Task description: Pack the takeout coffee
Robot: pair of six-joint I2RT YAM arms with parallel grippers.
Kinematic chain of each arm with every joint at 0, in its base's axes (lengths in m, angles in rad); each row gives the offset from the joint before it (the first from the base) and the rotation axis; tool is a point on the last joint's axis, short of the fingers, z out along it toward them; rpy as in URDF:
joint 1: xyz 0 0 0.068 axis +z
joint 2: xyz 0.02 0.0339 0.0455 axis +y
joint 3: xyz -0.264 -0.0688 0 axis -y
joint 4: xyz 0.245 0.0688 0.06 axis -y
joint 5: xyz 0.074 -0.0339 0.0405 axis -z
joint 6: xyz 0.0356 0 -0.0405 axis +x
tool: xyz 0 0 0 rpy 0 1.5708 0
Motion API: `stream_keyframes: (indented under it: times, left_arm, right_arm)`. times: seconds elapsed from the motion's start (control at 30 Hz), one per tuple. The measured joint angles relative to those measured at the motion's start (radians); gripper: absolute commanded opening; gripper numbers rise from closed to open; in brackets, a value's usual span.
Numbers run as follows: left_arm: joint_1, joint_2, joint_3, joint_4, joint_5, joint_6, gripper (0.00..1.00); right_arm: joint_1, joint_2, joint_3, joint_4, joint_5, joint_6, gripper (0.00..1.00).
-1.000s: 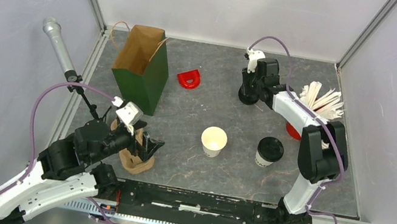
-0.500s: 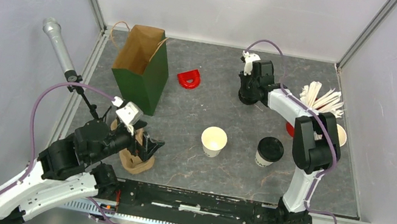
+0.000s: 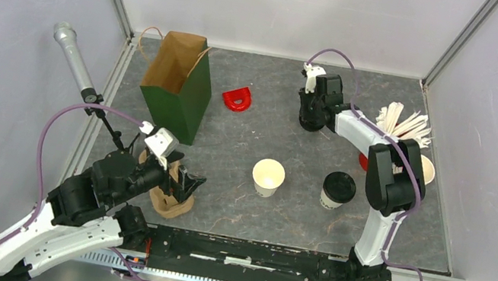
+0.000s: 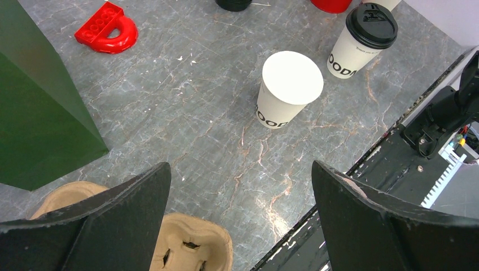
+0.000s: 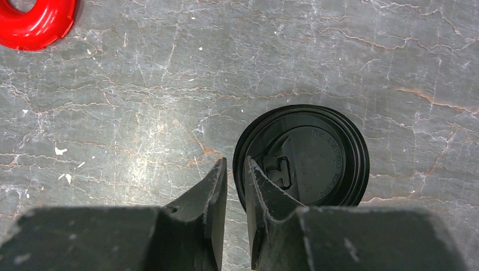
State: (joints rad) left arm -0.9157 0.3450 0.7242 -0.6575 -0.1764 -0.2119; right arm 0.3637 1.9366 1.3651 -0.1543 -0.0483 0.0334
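One takeout coffee cup [image 3: 338,189] with a black lid stands right of centre; it also shows in the left wrist view [image 4: 364,39]. A cream cup without a lid [image 3: 268,177] stands to its left, also in the left wrist view [image 4: 288,90]. My right gripper [image 3: 310,116] is at the far middle, over a loose black lid [image 5: 316,155] lying on the table. Its jaws [image 5: 236,164] are nearly closed with the lid's left rim between them. My left gripper [image 3: 186,183] is open and empty above a brown cardboard cup carrier [image 4: 195,243].
A green paper bag [image 3: 178,85] stands open at the far left, a red plastic piece [image 3: 237,97] beside it. A red cup of white sticks [image 3: 403,123] and a stack of cream cups [image 3: 426,169] stand at the right. A microphone [image 3: 74,63] leans at the left wall.
My right gripper has lowered slightly toward the black lid. The left arm has not moved.
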Motion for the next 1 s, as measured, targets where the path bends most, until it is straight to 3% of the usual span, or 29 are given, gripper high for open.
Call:
stream_keyframes:
  times: [0.37, 0.57, 0.8, 1.0]
  left_arm:
    - [0.000, 0.000, 0.000, 0.000, 0.000, 0.000, 1.00]
    - [0.000, 0.000, 0.000, 0.000, 0.000, 0.000, 1.00]
    - [0.000, 0.000, 0.000, 0.000, 0.000, 0.000, 1.00]
    - [0.000, 0.000, 0.000, 0.000, 0.000, 0.000, 1.00]
  right_arm:
    - [0.000, 0.016, 0.008, 0.000, 0.001, 0.000, 0.16]
    - [0.000, 0.026, 0.010, 0.000, 0.001, 0.000, 0.17]
    - [0.000, 0.029, 0.013, 0.000, 0.001, 0.003, 0.00]
    - [0.000, 0.029, 0.013, 0.000, -0.002, 0.004, 0.00]
